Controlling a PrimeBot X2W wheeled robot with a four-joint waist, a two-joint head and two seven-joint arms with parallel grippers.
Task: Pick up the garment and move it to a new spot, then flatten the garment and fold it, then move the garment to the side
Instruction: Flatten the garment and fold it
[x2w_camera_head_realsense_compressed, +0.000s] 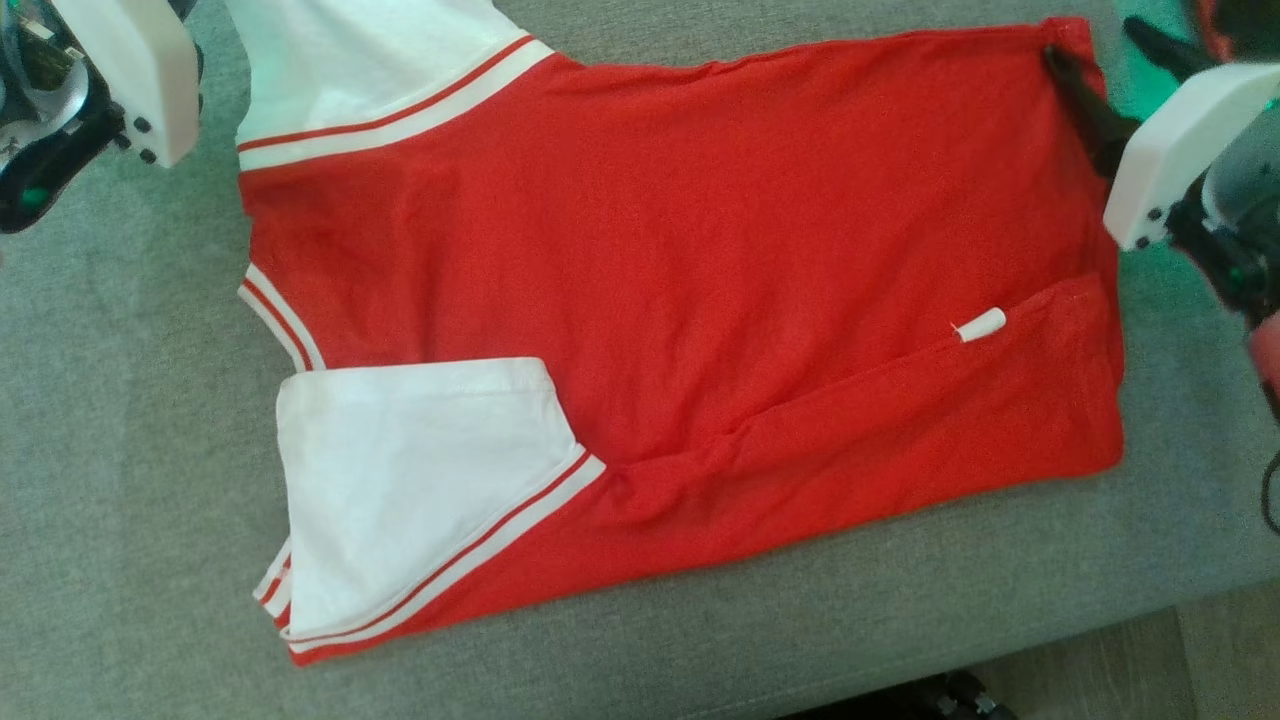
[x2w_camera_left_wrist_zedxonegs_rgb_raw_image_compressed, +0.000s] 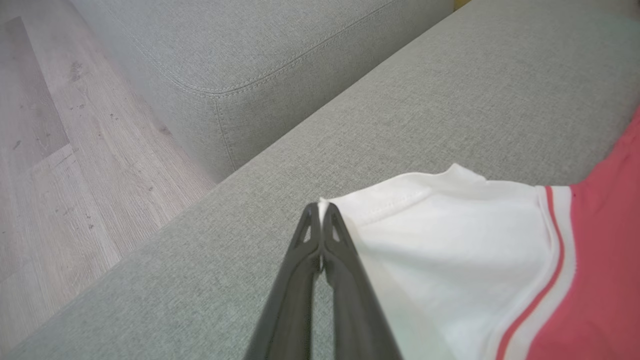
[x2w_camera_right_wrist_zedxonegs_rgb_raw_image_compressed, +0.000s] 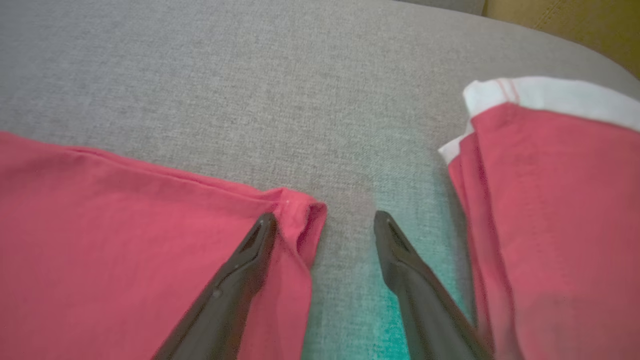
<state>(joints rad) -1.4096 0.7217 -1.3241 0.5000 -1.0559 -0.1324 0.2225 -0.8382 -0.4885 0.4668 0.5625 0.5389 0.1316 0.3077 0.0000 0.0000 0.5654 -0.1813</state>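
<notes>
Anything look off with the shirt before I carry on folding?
A small white tag-like piece lies on the red body of the garment near the hem end, beside the folded-over side; what it is I cannot tell. The hem corner between the open fingers of the right gripper is curled up.

White, boxy left wrist housing (x2w_camera_head_realsense_compressed: 140, 70) at ten o'clock in the head view, small dark screws (x2w_camera_head_realsense_compressed: 145, 140) at its lower corner, black mechanism (x2w_camera_head_realsense_compressed: 50, 150) with a green-lit spot behind. Matching right wrist housing (x2w_camera_head_realsense_compressed: 1180, 150) at three o'clock, thin black cable (x2w_camera_head_realsense_compressed: 1270, 490) at four o'clock. Left gripper (x2w_camera_left_wrist_zedxonegs_rgb_raw_image_compressed: 320, 207): long matte dark-grey fingers (x2w_camera_left_wrist_zedxonegs_rgb_raw_image_compressed: 345, 260), tapered, triangular cut-outs near the tips. Right gripper (x2w_camera_right_wrist_zedxonegs_rgb_raw_image_compressed: 326, 216): same slender dark build.
</notes>
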